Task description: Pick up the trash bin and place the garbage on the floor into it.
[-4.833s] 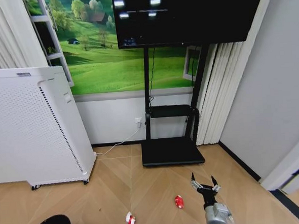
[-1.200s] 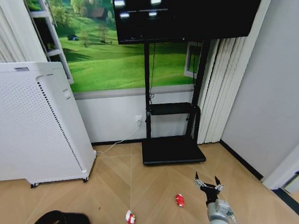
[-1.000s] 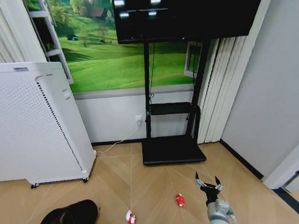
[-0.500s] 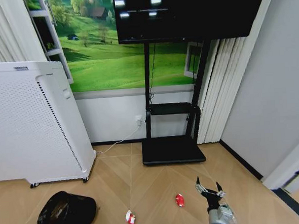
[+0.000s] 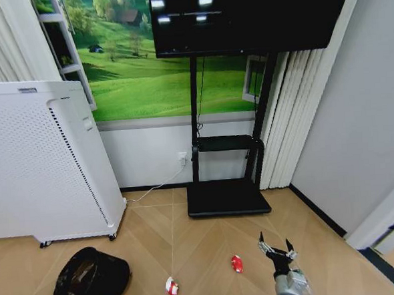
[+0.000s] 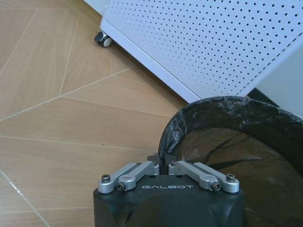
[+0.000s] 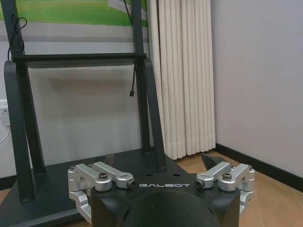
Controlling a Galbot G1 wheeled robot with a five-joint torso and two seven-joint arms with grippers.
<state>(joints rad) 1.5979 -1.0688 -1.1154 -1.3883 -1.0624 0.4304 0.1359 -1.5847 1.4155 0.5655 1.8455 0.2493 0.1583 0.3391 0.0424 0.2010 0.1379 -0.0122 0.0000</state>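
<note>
Wooden herringbone floor (image 5: 203, 247) runs to a white perforated appliance (image 5: 41, 164). Beside it the left gripper (image 6: 163, 165), fingers clamped on the rim, holds the trash bin (image 5: 91, 277) tilted. Right gripper (image 5: 277, 251) hovers spread apart near the red crushed item (image 5: 236, 263) and red-and-white wrapper (image 5: 171, 287)

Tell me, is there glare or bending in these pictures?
Head view: ceiling lights glare as bright patches on the dark TV, and straight walls lean outward, a wide-lens bend. Left wrist view: the bin liner shines. Right wrist view: soft shadow behind the TV stand.
</note>
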